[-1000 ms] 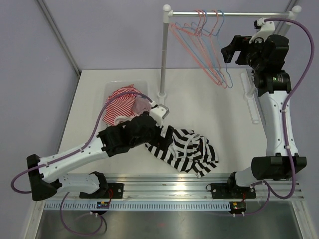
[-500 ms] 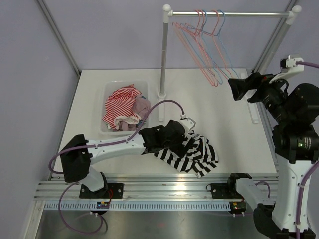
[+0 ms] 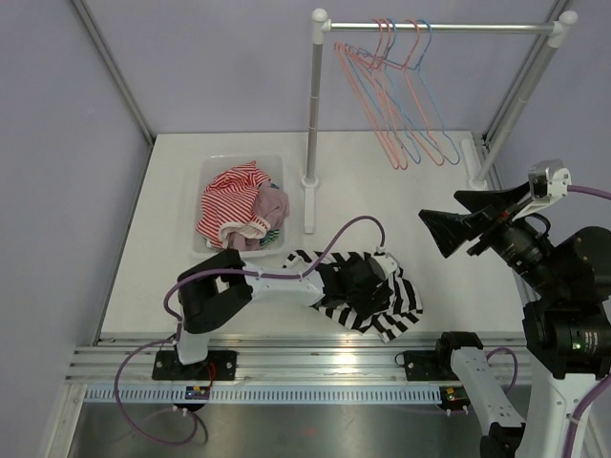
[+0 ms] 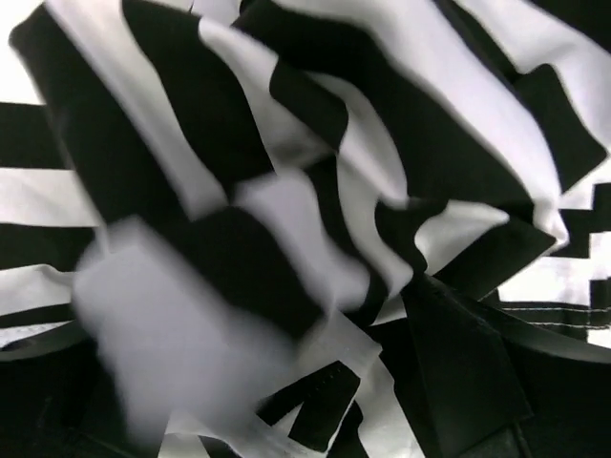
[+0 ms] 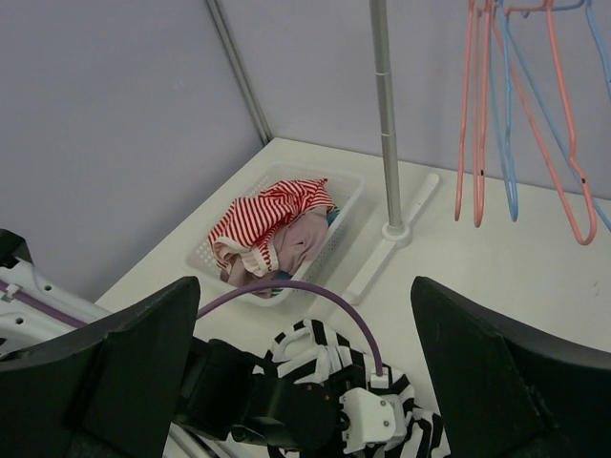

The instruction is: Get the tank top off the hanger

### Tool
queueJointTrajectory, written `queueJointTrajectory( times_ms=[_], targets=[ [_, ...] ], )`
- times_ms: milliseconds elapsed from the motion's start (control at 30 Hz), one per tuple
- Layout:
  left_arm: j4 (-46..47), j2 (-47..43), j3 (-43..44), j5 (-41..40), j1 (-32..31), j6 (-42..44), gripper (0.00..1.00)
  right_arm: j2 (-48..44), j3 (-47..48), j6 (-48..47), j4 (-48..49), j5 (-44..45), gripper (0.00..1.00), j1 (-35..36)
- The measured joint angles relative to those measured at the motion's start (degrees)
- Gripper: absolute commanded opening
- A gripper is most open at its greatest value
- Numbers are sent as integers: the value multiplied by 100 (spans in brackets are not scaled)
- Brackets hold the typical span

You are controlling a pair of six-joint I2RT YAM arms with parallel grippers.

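Observation:
The black-and-white striped tank top lies crumpled on the white table, off any hanger; it also shows in the right wrist view. My left gripper is pressed down into it. In the left wrist view the striped cloth fills the frame, blurred, and I cannot tell how the jaws stand. My right gripper hangs in the air to the right of the tank top, wide open and empty. Several red and blue hangers hang bare on the rail.
A white basket at the back left holds a red-striped garment and pink cloth. The rack's post stands on its base behind the tank top. The left arm's purple cable arches over the cloth.
My left arm has come down onto the middle of the tank top. My right arm has moved away from the rail and hangers toward the near right, its jaws wide open.

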Motion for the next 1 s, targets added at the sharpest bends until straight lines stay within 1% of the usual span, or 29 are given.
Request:
queueJointTrajectory(
  times_ms=[33, 67, 100, 133, 167, 200, 333, 433, 533, 700, 867, 933, 1000],
  targets=[
    [68, 24, 26, -52, -61, -26, 56, -57, 13, 24, -4, -31, 99, 0],
    [136, 72, 35, -96, -118, -76, 41, -103, 35, 39, -20, -70, 100, 0],
    [205, 120, 35, -173, -170, -79, 30, -133, 61, 57, -39, -92, 99, 0],
    [273, 144, 44, -249, -216, -74, 9, -166, 90, 72, -42, -111, 99, 0],
    [330, 160, 44, -319, -249, -96, 2, -210, 127, 81, -57, -120, 100, 0],
    [365, 166, 44, -369, -273, -105, 0, -245, 177, 85, -74, -129, 100, 0],
    [431, 94, -52, -474, -302, -184, 0, -378, 400, 81, -133, -138, 100, 0],
    [214, -203, -236, -568, -302, -247, 0, -450, 490, 76, -136, -131, 99, 0],
    [-140, -719, -354, -813, -299, -313, 0, -476, 490, 72, -160, -105, 100, 0],
    [-601, -1937, -326, -1344, -192, -470, 0, -498, 439, 55, -234, -83, 99, 0],
    [-1344, -2776, 136, -1902, 125, -667, 0, -555, 400, 31, -348, -4, 100, 0],
    [-1600, -2955, 343, -2002, 317, -717, 0, -568, 385, 33, -345, 15, 99, 0],
    [-1886, -3156, 549, -2057, 651, -754, 0, -584, 363, 35, -345, 48, 99, 0]
  ],
)
